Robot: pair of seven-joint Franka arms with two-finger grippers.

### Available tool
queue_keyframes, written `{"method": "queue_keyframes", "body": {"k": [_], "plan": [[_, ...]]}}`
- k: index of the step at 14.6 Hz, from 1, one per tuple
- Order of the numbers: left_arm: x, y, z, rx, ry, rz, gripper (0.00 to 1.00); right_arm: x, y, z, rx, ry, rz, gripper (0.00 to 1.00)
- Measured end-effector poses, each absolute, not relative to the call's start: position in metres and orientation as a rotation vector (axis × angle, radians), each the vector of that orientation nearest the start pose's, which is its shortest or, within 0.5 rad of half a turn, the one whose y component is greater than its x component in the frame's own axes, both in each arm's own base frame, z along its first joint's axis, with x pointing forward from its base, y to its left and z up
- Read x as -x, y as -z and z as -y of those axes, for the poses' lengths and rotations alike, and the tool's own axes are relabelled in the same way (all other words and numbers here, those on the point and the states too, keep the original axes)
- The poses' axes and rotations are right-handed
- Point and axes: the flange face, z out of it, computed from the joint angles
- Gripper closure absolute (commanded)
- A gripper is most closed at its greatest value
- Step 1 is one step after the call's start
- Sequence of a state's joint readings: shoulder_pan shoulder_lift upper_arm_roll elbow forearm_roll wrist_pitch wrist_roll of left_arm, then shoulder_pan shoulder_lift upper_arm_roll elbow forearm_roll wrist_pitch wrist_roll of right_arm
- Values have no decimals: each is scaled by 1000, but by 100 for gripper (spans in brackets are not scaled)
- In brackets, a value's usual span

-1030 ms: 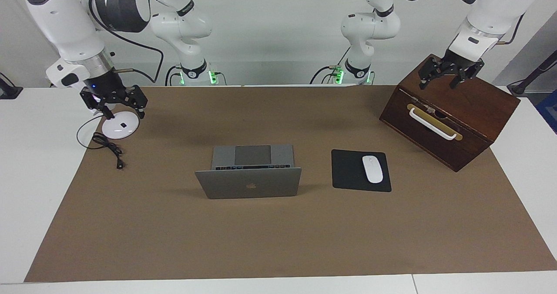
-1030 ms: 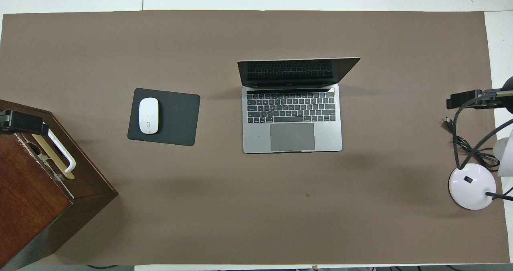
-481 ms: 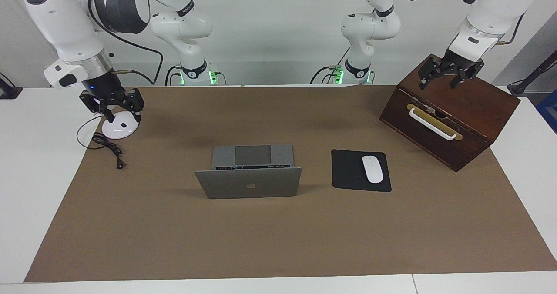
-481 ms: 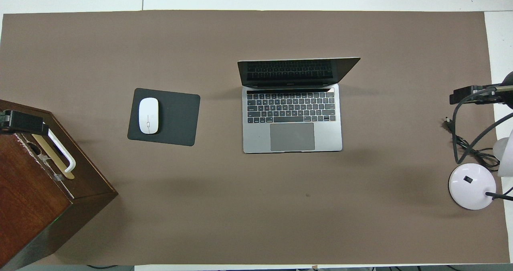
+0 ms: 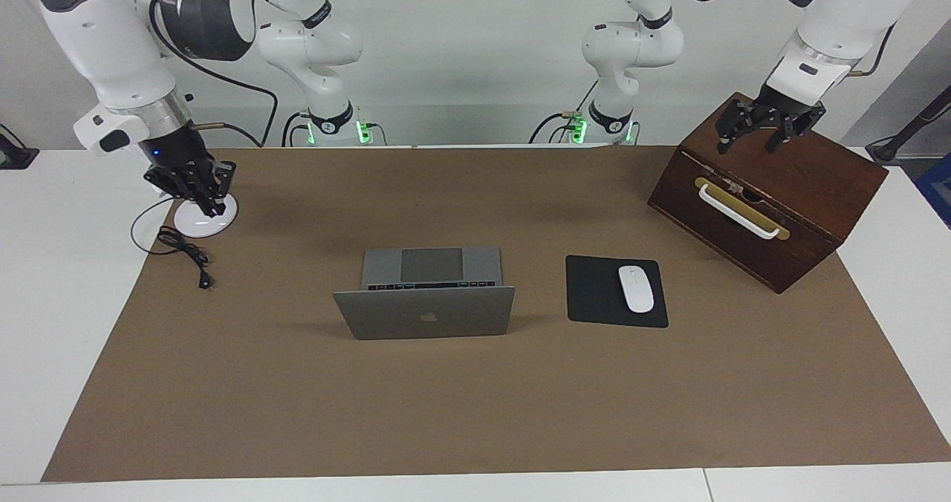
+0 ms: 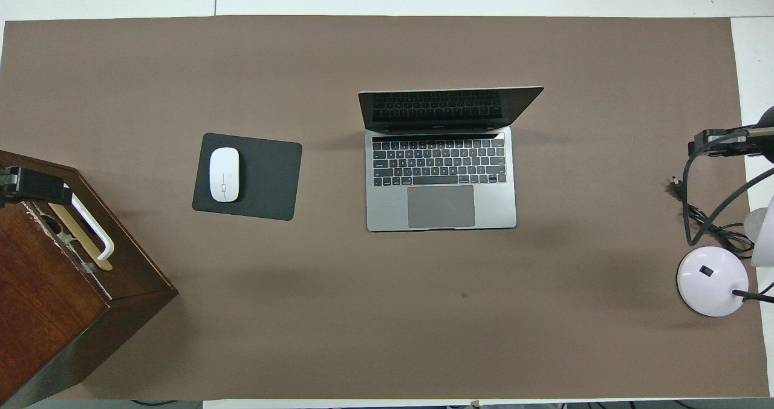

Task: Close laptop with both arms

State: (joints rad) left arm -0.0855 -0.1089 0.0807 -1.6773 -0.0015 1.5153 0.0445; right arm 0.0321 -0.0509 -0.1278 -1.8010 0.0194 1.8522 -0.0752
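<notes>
Facing view: laptop [image 5: 427,299] open mid-tabltop, lid upright, apple logo facing away from the robots, long axis running between the arms' ends. Right gripper [image 5: 210,206] over the lamp cord, fingers together. Left gripper [image 5: 749,144] over the wooden box [image 5: 773,190], fingers spread.

Overhead view: laptop [image 6: 441,173] keyboard faces the robots, trackpad nearest them; mouse pad [image 6: 266,178] beside it.

Laptop [image 5: 423,313]: silver-grey, apple logo on lid, open, lid upright, keyboard facing me; mid brown mat, beside black mouse pad [image 5: 594,290]. Untouched by my arms.
</notes>
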Motion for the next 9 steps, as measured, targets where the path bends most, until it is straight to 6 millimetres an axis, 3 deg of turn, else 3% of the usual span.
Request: {"method": "queue_keyframes", "body": {"k": [4,7,9], "plan": [[-514,-628,-1,3151,-84,-74,100,-578,-577,57,3130,207,-47,100],[-514,-628,-2,3152,-83,-71,100,-624,-568,57,3150,187,-45,100],[-514,-628,-2,3156,-82,-71,100,-661,-554,47,3161,172,-16,100]]}}
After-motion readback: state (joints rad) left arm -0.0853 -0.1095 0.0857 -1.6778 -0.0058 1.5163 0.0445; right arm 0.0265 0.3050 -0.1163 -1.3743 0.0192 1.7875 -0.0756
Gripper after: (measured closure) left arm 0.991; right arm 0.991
